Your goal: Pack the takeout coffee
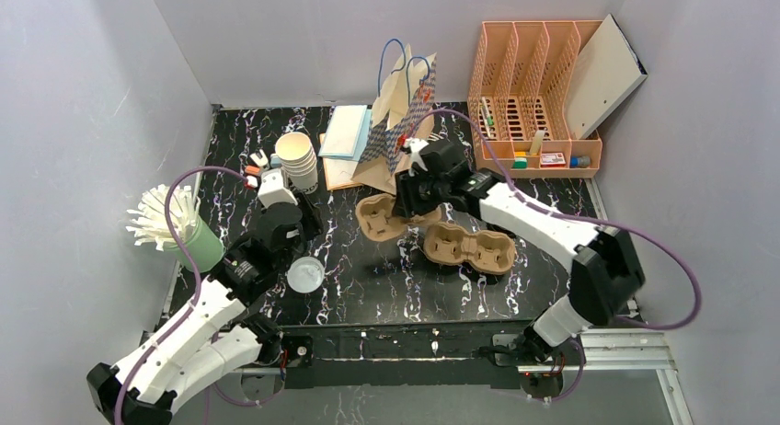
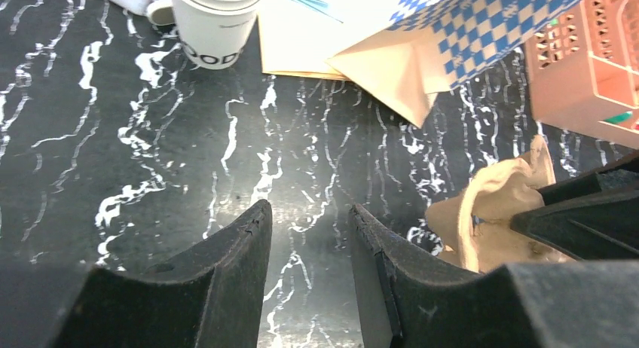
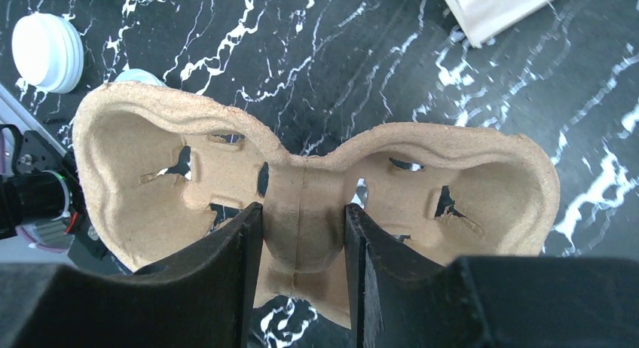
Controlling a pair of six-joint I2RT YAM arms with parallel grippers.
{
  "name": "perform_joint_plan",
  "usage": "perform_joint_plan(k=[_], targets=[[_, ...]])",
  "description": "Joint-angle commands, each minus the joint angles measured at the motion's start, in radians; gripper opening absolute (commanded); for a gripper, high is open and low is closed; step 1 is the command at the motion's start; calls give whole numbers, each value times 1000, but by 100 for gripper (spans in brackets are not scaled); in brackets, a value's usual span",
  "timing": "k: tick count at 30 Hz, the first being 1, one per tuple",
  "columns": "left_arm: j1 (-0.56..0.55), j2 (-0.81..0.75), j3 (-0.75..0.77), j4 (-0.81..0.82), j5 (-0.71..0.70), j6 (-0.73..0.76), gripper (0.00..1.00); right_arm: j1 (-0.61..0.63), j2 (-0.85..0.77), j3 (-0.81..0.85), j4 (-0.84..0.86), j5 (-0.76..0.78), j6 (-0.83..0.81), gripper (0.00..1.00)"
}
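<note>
Right gripper [image 3: 303,212] clamps the creased middle of a rough, moulded-pulp cup carrier [image 3: 482,182] (two rounded wells). Left gripper [image 2: 309,209] hangs partly open, empty.

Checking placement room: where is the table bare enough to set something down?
Bare table along the near edge between the white lids and the loose carrier; also the back left corner. Crowded around the bag.

Both arms are the same build: the left arm [image 1: 198,319] and right arm [image 1: 538,221] have chunky white shells with black joint housings, and a purple cable [image 1: 694,287] loops loose off each. The fingers [image 2: 226,273] are matte black wedges, kinda scuffed along the edges.
</note>
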Motion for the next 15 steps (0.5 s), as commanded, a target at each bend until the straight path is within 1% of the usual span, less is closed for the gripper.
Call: perform_joint_plan(k=[1, 2, 3, 5, 6, 7, 9, 12, 13, 15], targets=[[10, -18, 12, -85, -74, 21, 39, 61, 118, 125, 33, 42, -55, 50], [9, -14, 4, -78, -61, 18, 40, 73, 143, 136, 30, 59, -54, 53], [10, -8, -3, -71, -49, 14, 40, 83, 161, 145, 28, 73, -54, 63], [10, 8, -15, -55, -28, 8, 41, 97, 176, 154, 14, 115, -41, 89], [9, 15, -21, -43, -13, 8, 41, 98, 170, 152, 5, 143, -32, 96], [9, 25, -26, -28, 4, 8, 42, 99, 155, 145, -3, 172, -24, 98], [9, 37, -35, 2, 48, 10, 46, 98, 104, 114, -22, 269, 3, 98], [10, 61, -44, 37, 83, 9, 51, 87, 35, 64, -106, 414, 77, 98], [9, 68, -46, 45, 89, 8, 53, 71, 14, 46, -140, 439, 111, 98], [10, 84, -53, 66, 103, 8, 59, 26, -37, -5, -194, 441, 166, 98]])
